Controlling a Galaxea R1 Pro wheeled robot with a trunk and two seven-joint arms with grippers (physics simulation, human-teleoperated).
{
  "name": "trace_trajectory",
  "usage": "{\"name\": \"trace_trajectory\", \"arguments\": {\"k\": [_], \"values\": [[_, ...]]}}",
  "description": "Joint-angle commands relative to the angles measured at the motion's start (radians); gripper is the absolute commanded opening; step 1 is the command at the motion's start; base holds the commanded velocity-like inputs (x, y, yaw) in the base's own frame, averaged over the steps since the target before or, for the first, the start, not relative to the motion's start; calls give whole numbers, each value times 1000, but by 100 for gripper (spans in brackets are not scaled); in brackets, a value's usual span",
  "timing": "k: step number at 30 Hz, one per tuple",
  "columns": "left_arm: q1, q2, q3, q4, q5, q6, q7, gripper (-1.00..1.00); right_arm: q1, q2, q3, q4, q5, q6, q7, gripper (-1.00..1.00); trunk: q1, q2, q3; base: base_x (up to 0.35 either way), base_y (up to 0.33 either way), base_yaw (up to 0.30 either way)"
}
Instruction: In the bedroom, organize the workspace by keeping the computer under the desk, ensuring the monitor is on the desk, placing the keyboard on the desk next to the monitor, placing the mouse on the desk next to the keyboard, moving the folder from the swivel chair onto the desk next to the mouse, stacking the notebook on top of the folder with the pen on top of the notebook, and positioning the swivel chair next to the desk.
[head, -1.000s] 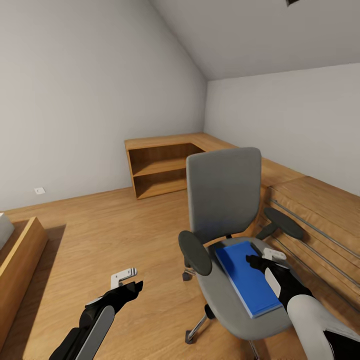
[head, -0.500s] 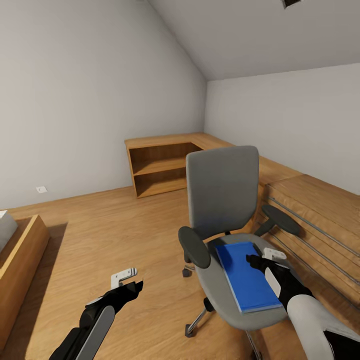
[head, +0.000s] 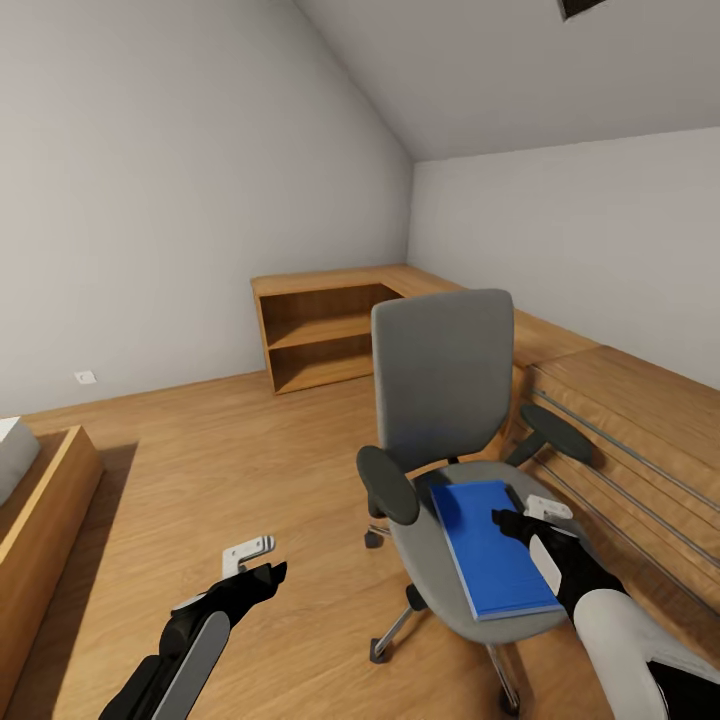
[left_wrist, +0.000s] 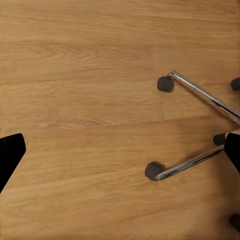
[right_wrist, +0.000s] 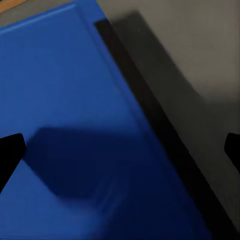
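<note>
The swivel chair (head: 445, 385), with grey seat and back and black armrests, stands on the wood floor in front of me. The bright blue folder (head: 490, 555) lies flat on its seat. My right gripper (head: 515, 522) is open just above the folder's right edge; the right wrist view looks down on the folder (right_wrist: 75, 125) and the grey seat (right_wrist: 200, 60) from close up, with my right gripper (right_wrist: 120, 152) spread wide. My left gripper (head: 262, 572) is open over bare floor left of the chair. The left wrist view has my left gripper (left_wrist: 120, 152) above the chair's chrome legs (left_wrist: 200, 95) and castors.
A low wooden corner shelf unit (head: 320, 335) stands against the far walls. A long wooden dresser with bar handles (head: 630, 440) runs along the right wall behind the chair. A wooden bed frame (head: 45, 500) sits at the left. Open floor (head: 230, 460) lies between them.
The whole picture has shifted slightly, so the camera moved; the chair and folder now sit a little higher and farther in the picture. Both grippers keep their pose.
</note>
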Motion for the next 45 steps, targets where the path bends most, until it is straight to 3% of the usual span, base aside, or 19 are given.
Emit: {"name": "trace_trajectory", "arguments": {"k": [1,28,45], "values": [[-1,1,-3,-1,10,1,10,100,0,0,-2,36,-2,6,-2,100,0,0,-1,-23,0,0],[-1,0,-5,0,10,2,10,100,0,-1,-1,34,-2,6,-2,100,0,0,-1,-128,0,0],[-1,0,-9,0,11,2,10,100,0,-1,-1,34,-2,6,-2,100,0,0,-1,-15,0,0]]}}
